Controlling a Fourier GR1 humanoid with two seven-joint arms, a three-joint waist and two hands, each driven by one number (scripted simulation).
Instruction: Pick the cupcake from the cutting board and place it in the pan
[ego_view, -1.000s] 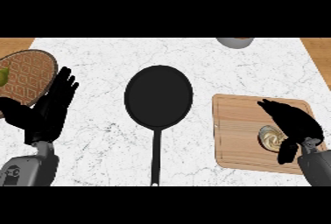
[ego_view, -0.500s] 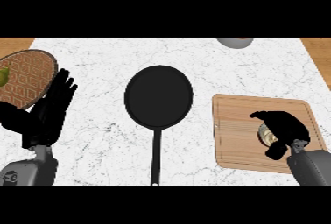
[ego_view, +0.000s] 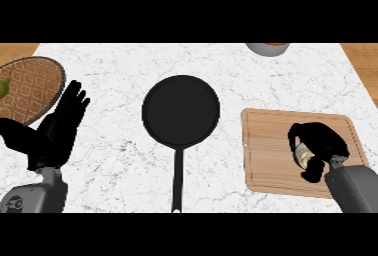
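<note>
The cupcake (ego_view: 302, 151) sits on the wooden cutting board (ego_view: 272, 150) at the right, mostly hidden; only a pale sliver of it shows between black fingers. My right hand (ego_view: 322, 144) is curled round it, fingers over the top and thumb below. The black pan (ego_view: 181, 111) lies in the middle of the counter, its long handle pointing toward me and its dish bare. My left hand (ego_view: 55, 132) rests open at the left edge, fingers up, apart from the pan.
A round woven mat (ego_view: 29, 87) with a green item at its edge lies at the far left, behind my left hand. A grey bowl (ego_view: 266, 48) peeks in at the top right. Wood counter strips flank the marble top.
My right hand has gone from open above the cupcake to curled round it on the board. The left hand has barely moved.
</note>
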